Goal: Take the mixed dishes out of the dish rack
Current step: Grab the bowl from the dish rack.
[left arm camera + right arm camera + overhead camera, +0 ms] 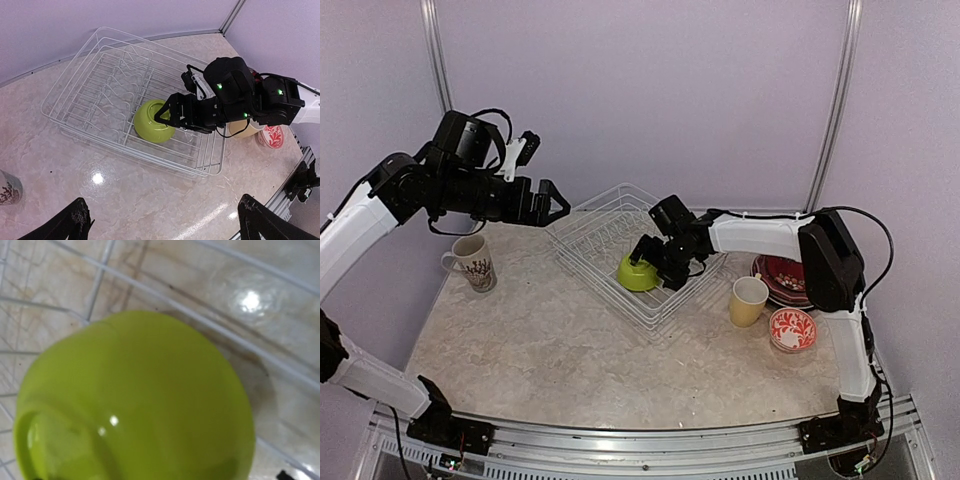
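Step in hand: the reach for the last piece in the square white wire dish rack (592,232), a lime green bowl (636,272) that lay tipped in the rack's near right part.
Right gripper (655,266): jaws spread wide and closed on nothing. It sat right up against the bowl, but whether a finger touched the bowl could not be told.
Left gripper (555,203): jaws fully apart and empty, held high over the rack's left corner.
Already out: a patterned cream mug (472,262) stood on the table left of the rack. A pale yellow cup (748,300), a stack of dark red plates (782,278) and a small red-and-white bowl (792,328) stood to its right.
Next move calls for: probably seating the jaws across the bowl's rim, closing, then lifting straight up over the low wire wall.
Edges: upright prongs and side wires stood near the bowl and could catch it.
Open room: bare marbled tabletop (570,350) lay in front of the rack, while the right side was crowded.
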You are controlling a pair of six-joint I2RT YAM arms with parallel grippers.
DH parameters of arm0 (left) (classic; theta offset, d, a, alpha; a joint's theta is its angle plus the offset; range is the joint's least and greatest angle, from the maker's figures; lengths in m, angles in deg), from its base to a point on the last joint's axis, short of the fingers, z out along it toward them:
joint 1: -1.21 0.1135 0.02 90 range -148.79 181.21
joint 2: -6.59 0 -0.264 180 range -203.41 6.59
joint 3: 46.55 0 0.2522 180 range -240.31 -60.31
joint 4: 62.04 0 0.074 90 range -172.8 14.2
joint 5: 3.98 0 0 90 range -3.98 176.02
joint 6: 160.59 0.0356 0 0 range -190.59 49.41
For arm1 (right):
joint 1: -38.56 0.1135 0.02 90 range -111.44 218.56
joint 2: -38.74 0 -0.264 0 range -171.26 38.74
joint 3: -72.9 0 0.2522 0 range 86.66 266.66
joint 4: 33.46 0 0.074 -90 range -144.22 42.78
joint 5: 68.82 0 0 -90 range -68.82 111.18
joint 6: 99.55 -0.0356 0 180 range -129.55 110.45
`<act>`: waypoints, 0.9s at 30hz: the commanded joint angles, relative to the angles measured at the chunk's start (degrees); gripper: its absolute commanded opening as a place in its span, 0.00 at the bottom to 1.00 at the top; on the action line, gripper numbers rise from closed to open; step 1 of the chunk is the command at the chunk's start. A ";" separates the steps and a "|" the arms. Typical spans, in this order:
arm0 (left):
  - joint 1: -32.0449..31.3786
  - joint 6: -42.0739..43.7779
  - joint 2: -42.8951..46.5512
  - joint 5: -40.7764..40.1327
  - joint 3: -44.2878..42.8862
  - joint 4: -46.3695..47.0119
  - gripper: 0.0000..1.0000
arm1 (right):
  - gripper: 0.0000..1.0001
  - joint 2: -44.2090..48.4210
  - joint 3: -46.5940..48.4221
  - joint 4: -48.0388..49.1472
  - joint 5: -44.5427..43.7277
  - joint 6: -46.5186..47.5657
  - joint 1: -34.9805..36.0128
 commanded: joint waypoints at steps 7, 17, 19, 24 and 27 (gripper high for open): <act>0.40 2.03 -0.30 -2.35 2.01 1.66 0.99 | 1.00 1.26 -11.26 15.10 0.09 -4.50 0.29; 0.40 2.12 -1.49 -3.29 2.77 1.85 0.99 | 0.92 2.78 -14.86 21.50 -0.76 -3.61 -0.24; 0.40 2.19 -2.06 -3.25 2.64 1.70 0.99 | 0.86 3.19 -15.71 22.20 -0.90 -3.50 -0.31; 0.40 2.20 -3.18 -3.85 2.77 1.56 0.99 | 0.75 4.53 -16.31 22.08 -1.76 -1.87 0.14; 0.40 2.27 -3.49 -4.59 3.05 1.68 0.99 | 0.68 5.87 -16.61 21.74 -3.74 -0.30 0.29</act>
